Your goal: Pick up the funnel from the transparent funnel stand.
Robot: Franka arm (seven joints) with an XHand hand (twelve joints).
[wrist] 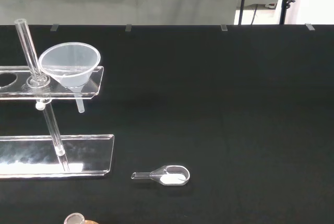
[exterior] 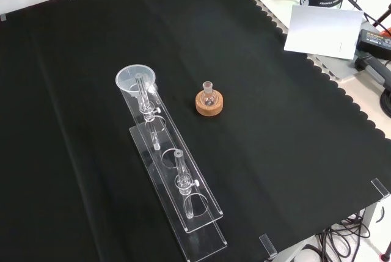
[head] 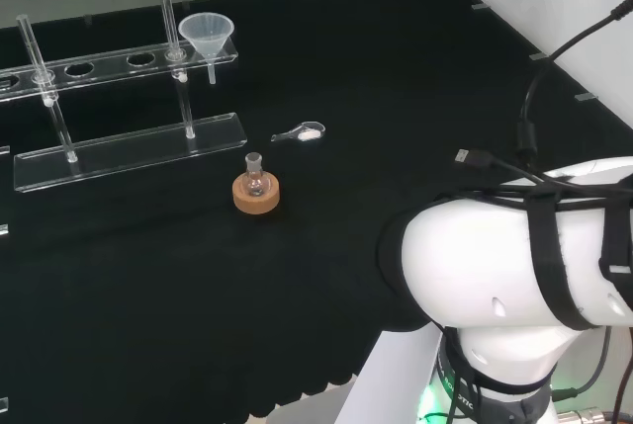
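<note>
One flask (exterior: 208, 91), one funnel (exterior: 135, 80), one stand (exterior: 183, 213), one scoop (head: 300, 132)

Upright rod (head: 170, 24) beside funnel (head: 207, 34).

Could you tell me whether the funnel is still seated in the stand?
Yes: the funnel sits upright in the stand's end hole, spout hanging below.

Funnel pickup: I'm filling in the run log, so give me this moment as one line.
funnel: seated in end hole of transparent funnel stand | flask: on cork ring | scoop: on cloth | pickup: not started
</note>
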